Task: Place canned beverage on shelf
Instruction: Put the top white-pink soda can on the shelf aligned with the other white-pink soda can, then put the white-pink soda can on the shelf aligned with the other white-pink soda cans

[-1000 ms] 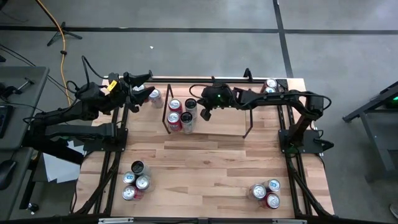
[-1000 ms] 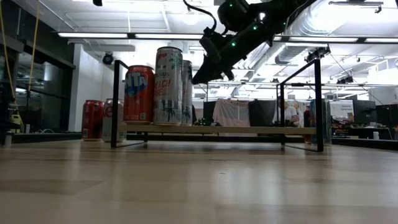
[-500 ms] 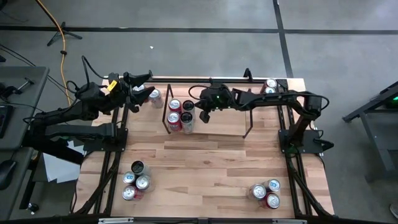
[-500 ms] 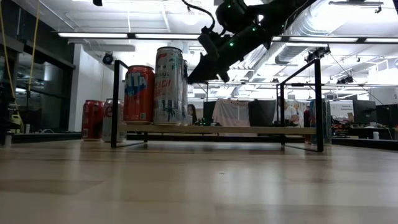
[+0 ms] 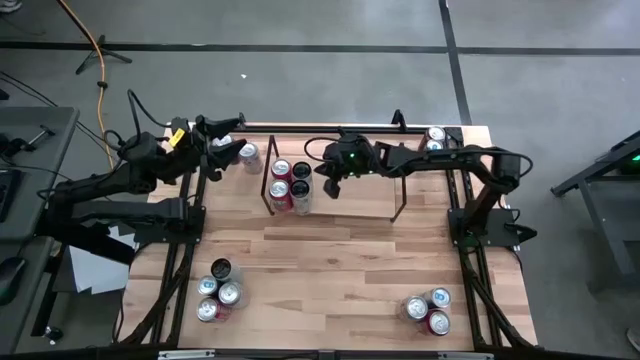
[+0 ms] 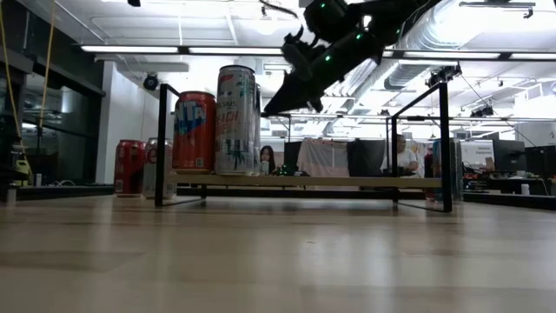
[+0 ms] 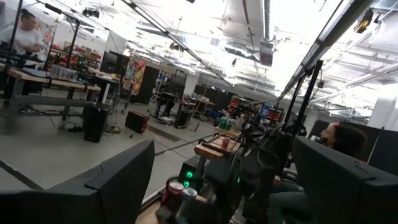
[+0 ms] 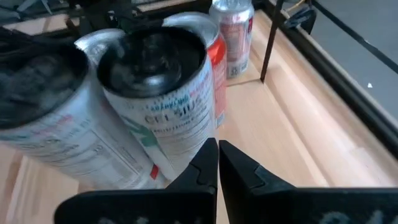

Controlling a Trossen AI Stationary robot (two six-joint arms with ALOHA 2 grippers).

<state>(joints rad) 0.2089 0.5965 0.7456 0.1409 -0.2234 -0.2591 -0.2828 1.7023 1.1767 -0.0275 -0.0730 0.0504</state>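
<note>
— Four cans [image 5: 289, 184] stand upright on the shelf [image 5: 368, 205], bunched at its left end. We log two red ones and two tall pale ones, long axes vertical.

— And the right gripper [image 5: 327, 188]?

— Fingers pressed together, holding nothing. It hangs over the shelf top just right of the cluster, tips angled down toward it. From its wrist camera the nearest tall can [image 8: 163, 93] fills the view just beyond the fingertips [image 8: 205, 163]; we cannot tell whether they touch it.

— Left side?

— The left gripper [image 5: 222, 140] waits near the table's far left corner, jaws spread wide and empty, beside two cans standing on the table.

— Which way from here?

— We judge the placed cans lie to the right gripper's left. The right arm is nearer them, so any nudge goes leftward. More cans sit in groups at the near left [image 5: 217, 290] and near right [image 5: 428, 309].
</note>
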